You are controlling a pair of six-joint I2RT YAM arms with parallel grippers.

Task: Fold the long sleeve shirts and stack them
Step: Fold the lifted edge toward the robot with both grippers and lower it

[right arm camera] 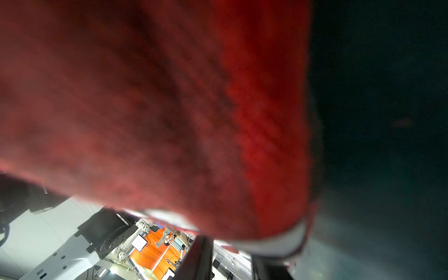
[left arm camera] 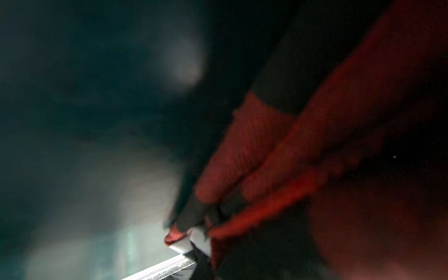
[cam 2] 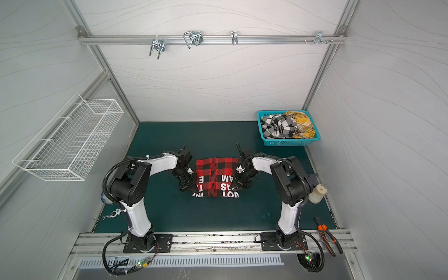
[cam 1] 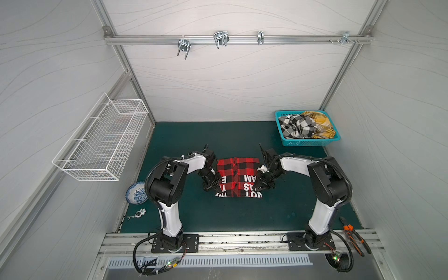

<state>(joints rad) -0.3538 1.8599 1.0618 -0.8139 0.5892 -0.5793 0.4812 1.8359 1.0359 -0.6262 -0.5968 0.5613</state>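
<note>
Red-and-black buffalo plaid, soft and slightly napped, lies as a rough rectangle at the middle of both top views. This red shirt (cam 1: 238,177) rests on the dark green tabletop (cam 1: 242,218). Its sides are turned in, so blocky white lettering shows across its lower half.

The left tool (cam 1: 209,188) sits at the shirt's left edge. In the left wrist view, pleats of red cloth run down to a pinch at the fingertip, so it is closed on the fabric. The right tool (cam 1: 263,186) sits at the opposite edge. Its wrist view is filled with blurred red cloth that has a white-printed hem curling at the bottom, and I cannot tell whether its jaws are clamped on it.

The task looks to be in its early part. One shirt is partway folded, probably with a last fold to come, and no stack has been started. In the upper right of the frame, a turquoise plastic basket (cam 1: 305,143) with lattice walls holds the other two. The black-and-white check shirt (cam 1: 297,127) is crumpled into loose ridges, and the mustard plaid shirt (cam 1: 320,126) is mounded just beside it, touching. Both are yet to be taken out, flattened and folded.
</note>
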